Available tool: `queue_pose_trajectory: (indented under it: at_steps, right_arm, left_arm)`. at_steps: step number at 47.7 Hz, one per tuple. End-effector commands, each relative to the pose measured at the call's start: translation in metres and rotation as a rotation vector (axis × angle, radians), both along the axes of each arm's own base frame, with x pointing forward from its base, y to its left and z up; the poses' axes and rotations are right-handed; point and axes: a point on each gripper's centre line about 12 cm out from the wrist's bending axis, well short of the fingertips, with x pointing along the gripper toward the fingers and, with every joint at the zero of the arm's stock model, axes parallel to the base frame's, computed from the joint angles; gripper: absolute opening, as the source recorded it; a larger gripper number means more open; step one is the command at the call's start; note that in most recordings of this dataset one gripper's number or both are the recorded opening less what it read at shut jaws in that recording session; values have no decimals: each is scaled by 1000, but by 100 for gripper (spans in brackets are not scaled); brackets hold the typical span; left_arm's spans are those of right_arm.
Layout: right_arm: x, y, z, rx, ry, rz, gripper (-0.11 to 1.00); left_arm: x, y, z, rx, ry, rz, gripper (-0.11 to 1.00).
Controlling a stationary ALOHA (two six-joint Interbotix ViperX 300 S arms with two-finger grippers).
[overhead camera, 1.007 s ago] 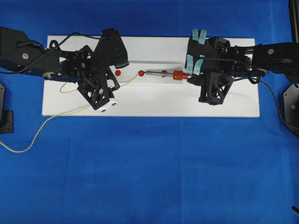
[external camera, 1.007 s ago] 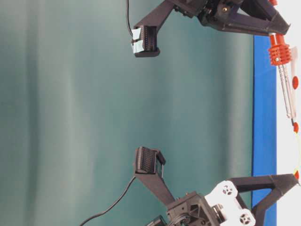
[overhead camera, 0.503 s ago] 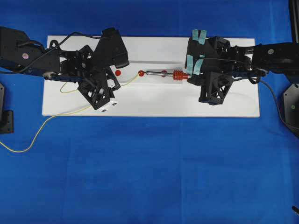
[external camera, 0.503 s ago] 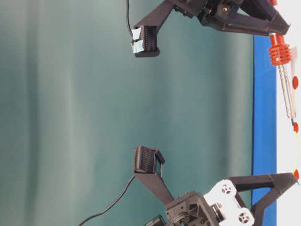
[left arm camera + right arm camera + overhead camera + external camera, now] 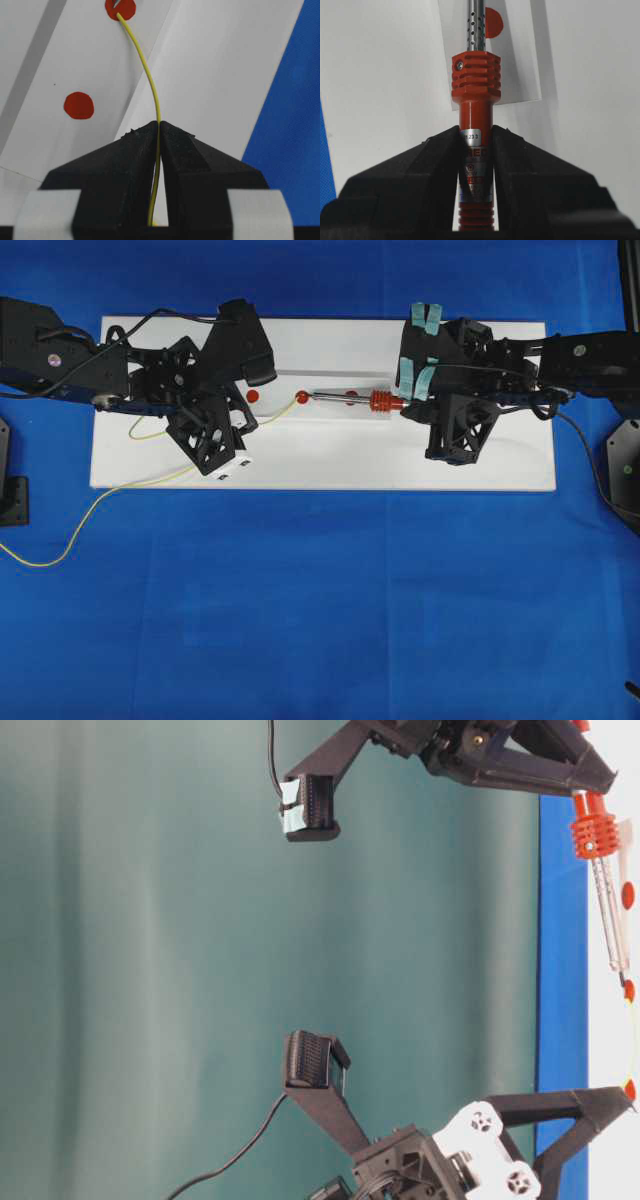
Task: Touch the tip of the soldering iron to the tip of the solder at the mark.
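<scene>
Left gripper jaws clenched on the solder, right gripper jaws clamping the soldering iron; tips meet at the red mark.

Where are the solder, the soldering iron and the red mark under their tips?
solder (image 5: 146, 67): left wrist view, curved yellow wire.
soldering iron (image 5: 476, 85): right wrist view, ribbed red collar.
red mark (image 5: 302, 397): overhead view, dot's centre.

Flat white rectangular board lying on a blue cloth, spare round red dot sticker on the board, plain teal-green backdrop behind
</scene>
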Motion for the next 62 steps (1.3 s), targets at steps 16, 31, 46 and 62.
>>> queue_pose_trajectory:
  at_steps: [16, 31, 46, 62]
  right_arm:
    - [4, 0, 7, -2, -26, -2, 7]
    - [4, 0, 7, -4, -26, 0, 6]
    - [4, 0, 7, -4, -26, 0, 6]
    - [4, 0, 7, -4, -24, 0, 6]
  left_arm:
    - [6, 0, 10, 4, -33, -2, 2]
    - [5, 0, 10, 4, -32, -2, 2]
    - [5, 0, 10, 5, -32, -3, 2]
    - [-15, -2, 41, 21, -119, -8, 2]
